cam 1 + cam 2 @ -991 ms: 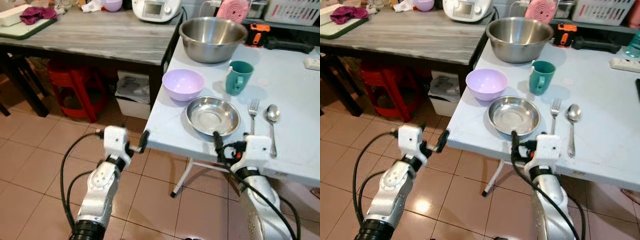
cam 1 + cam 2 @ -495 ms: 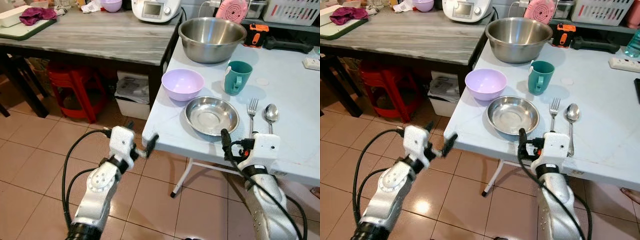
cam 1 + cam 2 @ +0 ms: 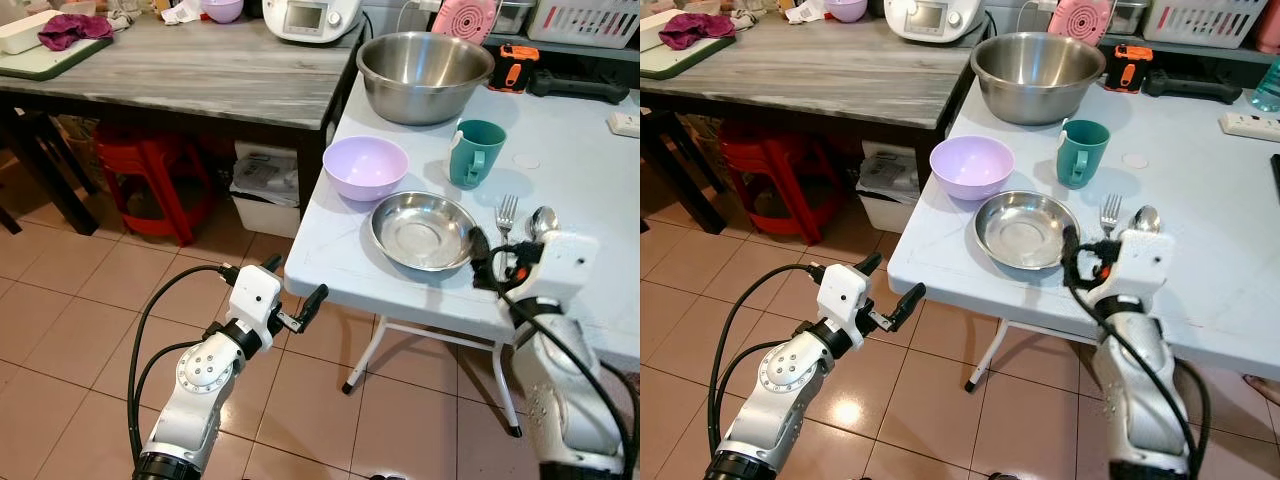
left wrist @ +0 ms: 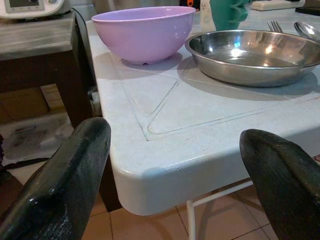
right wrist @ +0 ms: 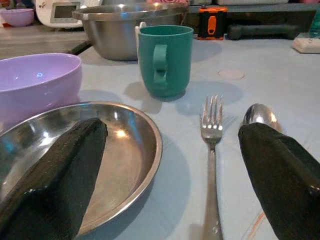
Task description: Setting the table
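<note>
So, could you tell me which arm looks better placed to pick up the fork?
The right, probably. The right gripper is open above the table's near edge, with the fork between its fingers in the right wrist view. The left gripper hangs open off the table's corner, farther from the fork.

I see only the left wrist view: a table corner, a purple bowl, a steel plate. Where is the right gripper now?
Observer: The right gripper hovers at the table's near edge, between the steel plate and the fork.
Operator: Does it hold something?
Observer: No. Its fingers are open and empty, one over the plate, the other near the spoon.
Operator: How does my left gripper look from above?
Observer: The left gripper is open, just off the white table corner, above the tiled floor.
</note>
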Motion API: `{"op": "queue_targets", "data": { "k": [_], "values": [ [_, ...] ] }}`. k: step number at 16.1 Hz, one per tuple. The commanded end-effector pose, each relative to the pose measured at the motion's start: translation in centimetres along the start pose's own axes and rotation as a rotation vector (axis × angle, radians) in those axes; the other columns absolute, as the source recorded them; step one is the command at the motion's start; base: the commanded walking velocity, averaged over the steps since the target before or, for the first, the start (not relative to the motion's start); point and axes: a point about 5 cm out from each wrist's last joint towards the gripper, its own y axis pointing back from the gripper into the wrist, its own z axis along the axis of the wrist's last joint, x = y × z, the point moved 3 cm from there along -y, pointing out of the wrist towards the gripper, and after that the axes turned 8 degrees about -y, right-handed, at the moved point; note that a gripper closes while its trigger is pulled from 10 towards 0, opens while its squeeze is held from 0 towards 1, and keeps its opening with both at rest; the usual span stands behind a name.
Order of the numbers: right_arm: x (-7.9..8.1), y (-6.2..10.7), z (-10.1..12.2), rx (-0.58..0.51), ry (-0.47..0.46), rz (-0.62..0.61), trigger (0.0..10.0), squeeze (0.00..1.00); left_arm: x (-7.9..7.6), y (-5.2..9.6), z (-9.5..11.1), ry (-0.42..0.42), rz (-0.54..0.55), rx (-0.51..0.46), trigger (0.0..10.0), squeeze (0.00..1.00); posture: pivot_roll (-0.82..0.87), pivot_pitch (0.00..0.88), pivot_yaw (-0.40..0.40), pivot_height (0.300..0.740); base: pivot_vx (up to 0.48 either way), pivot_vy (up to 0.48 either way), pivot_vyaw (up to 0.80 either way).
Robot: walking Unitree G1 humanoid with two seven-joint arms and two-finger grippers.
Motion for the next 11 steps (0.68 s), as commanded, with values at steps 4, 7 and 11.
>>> {"op": "queue_targets", "data": {
  "k": [4,7,11],
  "values": [
    [-0.2,-1.2,0.0,0.030,-0.023,0.011,10.0,0.00,0.2,0.1,0.2,-0.014,-0.004,-0.001,10.0,0.00,-0.11,0.146,0.035,0.740,0.000,0.000,0.00],
    [0.0,-2.0,-0.6,0.102,-0.065,0.049,10.0,0.00,0.3,0.2,0.4,-0.025,-0.017,-0.002,10.0,0.00,-0.10,0.173,0.043,0.740,0.000,0.000,0.00],
    [0.1,-3.2,-1.7,0.175,-0.088,0.054,10.0,0.00,-0.1,0.6,0.5,-0.043,-0.061,-0.003,10.0,0.00,-0.09,0.189,0.053,0.740,0.000,0.000,0.00]
  ]
}}
